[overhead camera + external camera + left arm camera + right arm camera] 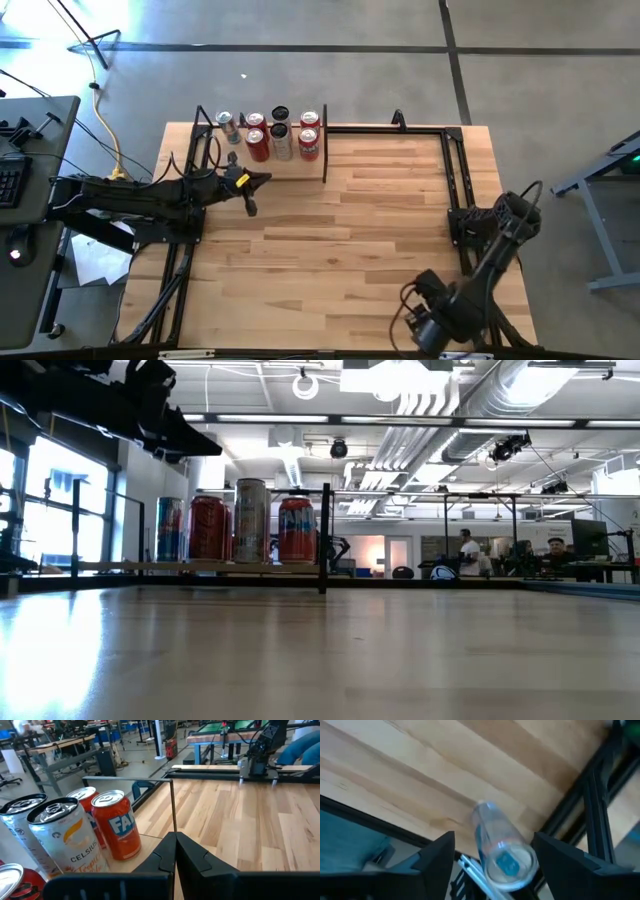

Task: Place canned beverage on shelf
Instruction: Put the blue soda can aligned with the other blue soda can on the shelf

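Your wooden counter (380, 220) is filling the high view. The shelf (290, 155) is sitting at its 11 o'clock corner, carrying upright cans (282, 135) in two rows. Your left end effector (252, 190) is hovering just at the shelf's 6 o'clock side, fingers pressed shut and gripping nothing. Your right end effector (492, 850) is hanging at the counter's 5 o'clock edge, fingers spread wide around a clear plastic bottle (500, 847); contact is unclear.
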Available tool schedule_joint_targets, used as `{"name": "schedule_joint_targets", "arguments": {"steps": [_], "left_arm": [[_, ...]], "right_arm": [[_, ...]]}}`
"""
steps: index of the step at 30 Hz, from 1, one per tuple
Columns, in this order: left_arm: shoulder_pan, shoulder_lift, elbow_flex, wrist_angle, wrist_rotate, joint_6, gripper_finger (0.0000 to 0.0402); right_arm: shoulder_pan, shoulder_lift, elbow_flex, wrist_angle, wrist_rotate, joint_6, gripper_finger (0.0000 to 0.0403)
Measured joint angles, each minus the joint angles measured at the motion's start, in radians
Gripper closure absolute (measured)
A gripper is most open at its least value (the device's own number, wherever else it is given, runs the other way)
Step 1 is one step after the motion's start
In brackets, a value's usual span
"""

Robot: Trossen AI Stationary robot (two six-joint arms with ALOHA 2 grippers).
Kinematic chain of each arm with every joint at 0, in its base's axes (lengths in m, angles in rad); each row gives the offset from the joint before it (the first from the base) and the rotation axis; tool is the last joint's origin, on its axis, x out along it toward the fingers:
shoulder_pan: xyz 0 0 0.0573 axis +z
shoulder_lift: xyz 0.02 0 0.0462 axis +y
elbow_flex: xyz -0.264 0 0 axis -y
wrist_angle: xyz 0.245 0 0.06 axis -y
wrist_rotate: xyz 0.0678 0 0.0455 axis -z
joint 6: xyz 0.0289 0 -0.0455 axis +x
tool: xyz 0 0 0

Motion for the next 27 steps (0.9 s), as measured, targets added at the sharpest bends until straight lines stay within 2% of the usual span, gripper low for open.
{"name": "schedule_joint_targets", "arguments": {"steps": [11,27], "left_arm": [[-0.029,0.000,0.000,-0.003,0.056,0.018,0.0401],[-0.073,0.000,0.000,-0.053,0.055,0.014,0.0401]], "right_arm": [[0.098,0.000,-0.001,0.001,-0.093,0.240,0.0139],[0.108,0.035,-0.002,0.042,-0.057,0.301,0.0139]]}}
